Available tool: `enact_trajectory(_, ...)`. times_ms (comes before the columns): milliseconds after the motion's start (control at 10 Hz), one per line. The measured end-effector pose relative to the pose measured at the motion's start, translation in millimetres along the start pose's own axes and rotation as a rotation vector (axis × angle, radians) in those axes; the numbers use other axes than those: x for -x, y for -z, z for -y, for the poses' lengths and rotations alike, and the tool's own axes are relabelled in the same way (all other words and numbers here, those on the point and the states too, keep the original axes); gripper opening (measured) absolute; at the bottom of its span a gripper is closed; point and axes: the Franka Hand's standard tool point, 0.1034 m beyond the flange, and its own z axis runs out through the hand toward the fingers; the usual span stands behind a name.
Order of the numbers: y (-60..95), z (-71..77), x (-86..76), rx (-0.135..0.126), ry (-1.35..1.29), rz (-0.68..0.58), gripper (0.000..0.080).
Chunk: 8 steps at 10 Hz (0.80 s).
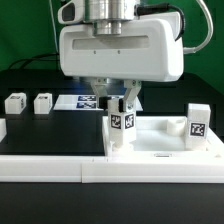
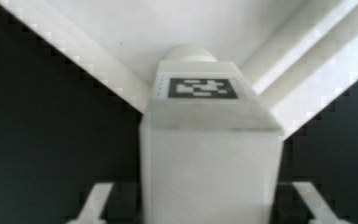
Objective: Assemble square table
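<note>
gripper (image 1: 123, 104): points straight down, one of the fingers (image 2: 99, 205) on each side of the corner leg. The wrist view shows a thin dark strip between each finger and the leg, but the jaws are clamped on the leg.
corner leg (image 1: 122, 125): upright, directly under the gripper, with its upper end between the fingers. Its tag faces the exterior camera. In the wrist view it fills the middle of the frame, tag showing.
square slab (image 1: 160, 137): lies flat below the gripper and runs away from it toward the exterior view's right. The corner leg stands at the slab corner right under the fingers. In the wrist view the raised rim (image 2: 78, 40) makes a V behind the leg. Can't tell whether the leg is seated in a socket.
second leg (image 1: 197, 122): upright on the slab, well apart from the gripper, toward the exterior view's right.
loose legs (image 1: 42, 102): two of them on the black table (image 1: 50, 130), well off from the gripper toward the exterior view's left. They sit side by side, not touching.
marker board (image 1: 80, 102): flat on the table behind the gripper, just to the exterior view's left of the fingers.
border wall (image 1: 60, 168): low and long, nearer the camera than the gripper, running across the whole front. The slab sits just behind it.
</note>
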Motion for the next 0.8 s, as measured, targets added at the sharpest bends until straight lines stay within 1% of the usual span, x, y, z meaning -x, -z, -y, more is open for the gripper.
enact_trajectory(100, -0.8, -1.2, -1.6, 0.0, -0.08, 0.001, 0.0288)
enact_trajectory(300, -2.4, -3.5, -10.4, -0.017, -0.282, 0.017, 0.0289)
enact_trajectory(400, -3.7, -1.3, -10.0, -0.014, -0.382, 0.025, 0.0289)
enact_trajectory(500, -4.7, 1.9, -7.5, -0.008, -0.46, 0.034, 0.029)
enact_trajectory(700, -4.9, 6.3, 0.0, 0.033, -0.696, 0.067, 0.0291)
enact_trajectory(800, -4.6, 8.0, 2.5, 0.044, -0.798, 0.071, 0.0291)
